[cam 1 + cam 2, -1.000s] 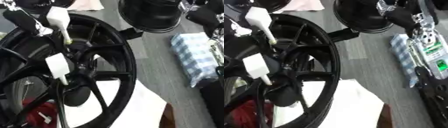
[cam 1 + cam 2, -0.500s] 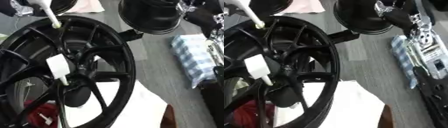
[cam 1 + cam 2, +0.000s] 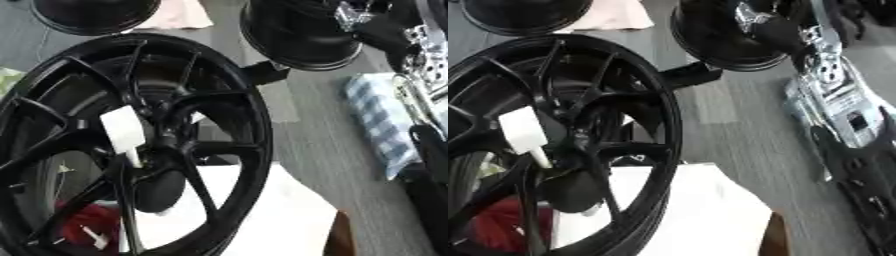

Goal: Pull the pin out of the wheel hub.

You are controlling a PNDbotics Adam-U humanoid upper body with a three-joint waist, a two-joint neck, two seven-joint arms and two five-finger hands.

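I am looking at one white pin (image 3: 123, 133) sitting in the hub of the black wheel (image 3: 249, 125), untouched.

In the left eye view the wheel is leaning, spokes facing me. In the right eye view my right arm (image 3: 840, 107) is lying beside the wheel; I cannot tell its fingers, and my left hand is showing nowhere.

A workshop — black wheel rims (image 3: 131, 145) lie about on a grey floor (image 3: 324, 150).
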